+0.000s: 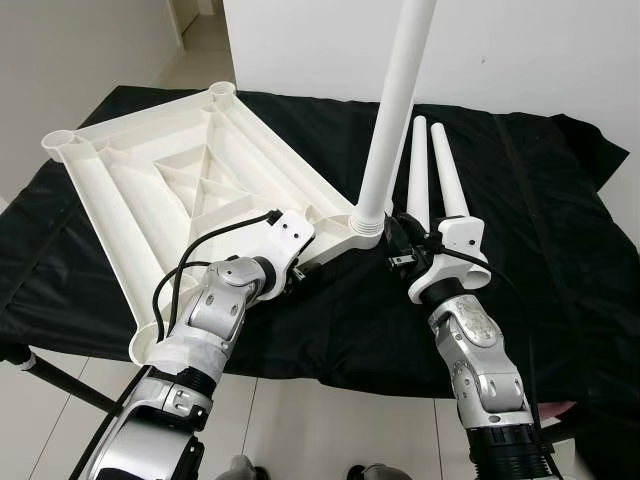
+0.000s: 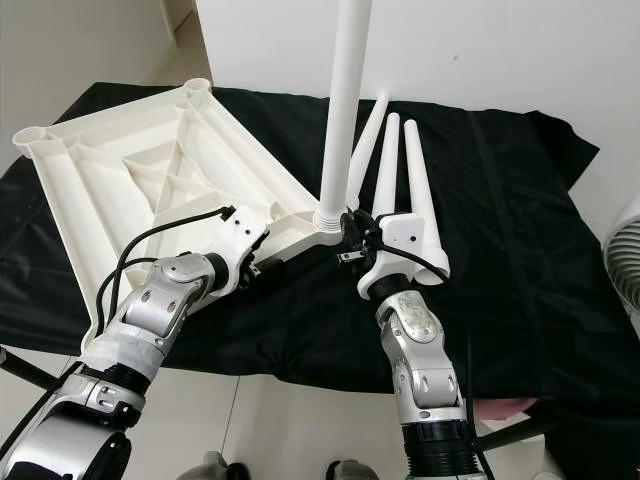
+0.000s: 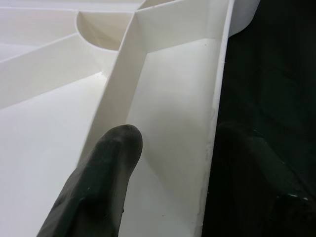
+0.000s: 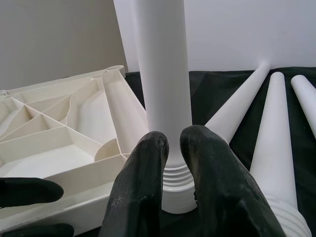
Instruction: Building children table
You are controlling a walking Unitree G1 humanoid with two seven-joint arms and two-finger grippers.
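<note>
The big white plastic table top (image 1: 190, 190) lies upside down on the black-covered bench (image 1: 560, 220), its rim between the left pincer's open fingers. The right pincer (image 4: 170, 163) is close to the tall white leg (image 1: 395, 120) standing in the corner socket. A crooked push could jam its threads.

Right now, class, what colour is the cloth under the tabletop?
Black cloth, clearest in the left eye view.
</note>
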